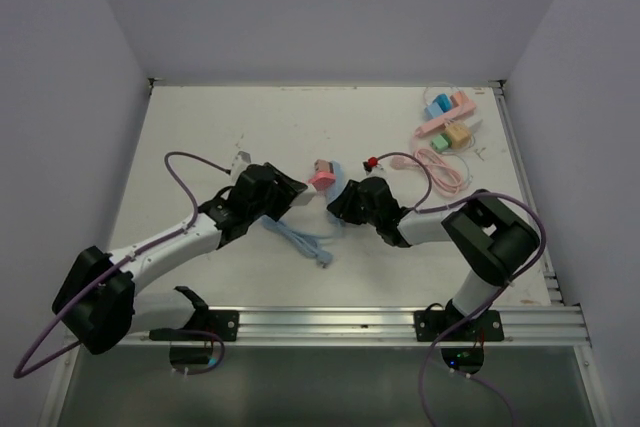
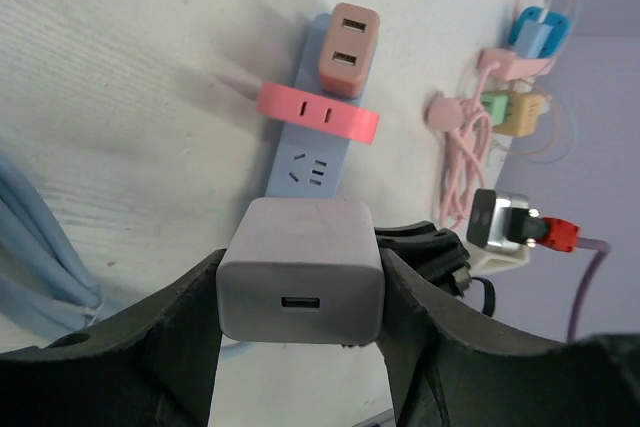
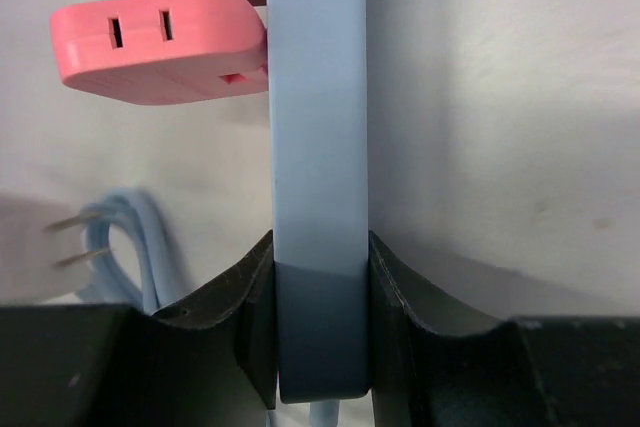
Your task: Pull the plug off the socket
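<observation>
My left gripper (image 2: pixel 300 312) is shut on a white USB charger plug (image 2: pixel 300 267). In the right wrist view its two bare prongs (image 3: pixel 72 240) show beside the light blue power strip (image 3: pixel 318 147), apart from it. One socket (image 2: pixel 310 172) on the strip (image 2: pixel 312 162) is empty. A pink plug (image 2: pixel 318 112) and a brownish-pink adapter (image 2: pixel 347 42) sit in the strip further along. My right gripper (image 3: pixel 320 327) is shut on the strip's near end. In the top view the two grippers, left (image 1: pixel 290 190) and right (image 1: pixel 340 205), meet at mid-table by the pink plug (image 1: pixel 322 175).
The strip's blue cable (image 1: pixel 305 240) lies coiled in front of the grippers. Several pastel chargers (image 1: pixel 448 127) and a pink cable coil (image 1: pixel 440 167) lie at the back right. A red-tipped connector (image 1: pixel 373 162) lies just behind my right gripper.
</observation>
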Available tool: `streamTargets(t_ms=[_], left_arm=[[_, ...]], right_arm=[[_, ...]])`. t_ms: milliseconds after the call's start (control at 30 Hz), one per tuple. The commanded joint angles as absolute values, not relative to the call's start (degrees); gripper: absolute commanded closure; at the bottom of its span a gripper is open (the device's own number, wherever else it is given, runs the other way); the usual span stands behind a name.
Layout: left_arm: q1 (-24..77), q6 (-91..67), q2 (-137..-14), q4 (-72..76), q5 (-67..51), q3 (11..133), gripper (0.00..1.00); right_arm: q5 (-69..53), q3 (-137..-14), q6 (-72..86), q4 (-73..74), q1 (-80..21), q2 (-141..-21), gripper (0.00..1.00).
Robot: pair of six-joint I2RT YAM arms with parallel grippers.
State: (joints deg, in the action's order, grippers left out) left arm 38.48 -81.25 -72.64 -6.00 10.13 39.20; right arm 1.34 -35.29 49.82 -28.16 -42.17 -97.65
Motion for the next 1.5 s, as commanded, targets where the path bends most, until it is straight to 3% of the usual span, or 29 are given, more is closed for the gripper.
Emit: streamTargets(t_ms=[0,233,367,533,700,767,967,1267,1333,1467], left_arm=[[35.7,-80.3,-68.1,-5.4,9.4,41.7,1.00],[34.4,-78.0,-67.9,-5.7,7.0,43.0,1.00],[33.8,-67.4,-67.9,-6.8,10.0,45.7,1.00],[33.5,-51.5,-69.8,-10.8,28.4,50.5,1.00],[33.5,-39.1,-71.9,-3.1,47.9,46.4,1.00],[33.1,-34.5,-74.2,3.9,50.6,45.2,1.00],[28.2,-31.6,-82.3,14.4,50.6,44.5,1.00],[25.8,-35.9,-94.7,16.4,49.8,47.7,1.00],[25.8,-37.6,-95.6,15.8,50.1,47.5,0.95],[25.8,-43.0,-96.1,13.8,50.2,45.2,0.76]], right_arm=[[13.0,-31.2,51.2,-14.8,-37.4,-101.2,1.00],[11.0,-30.9,50.3,-16.7,-36.9,-100.7,1.00],[10.2,-30.1,49.1,-18.1,-36.8,-98.9,1.00],[8.2,-30.2,47.1,-19.2,-36.8,-98.3,1.00],[6.8,-30.9,46.2,-19.4,-36.8,-98.7,1.00],[6.3,-30.9,45.8,-19.9,-36.8,-98.7,1.00],[5.1,-31.2,44.3,-20.5,-36.8,-98.6,1.00],[2.9,-32.3,42.1,-20.8,-36.8,-98.9,1.00],[2.1,-32.4,41.5,-21.0,-36.8,-98.9,1.00],[1.3,-32.6,41.0,-21.2,-36.8,-98.8,1.00]])
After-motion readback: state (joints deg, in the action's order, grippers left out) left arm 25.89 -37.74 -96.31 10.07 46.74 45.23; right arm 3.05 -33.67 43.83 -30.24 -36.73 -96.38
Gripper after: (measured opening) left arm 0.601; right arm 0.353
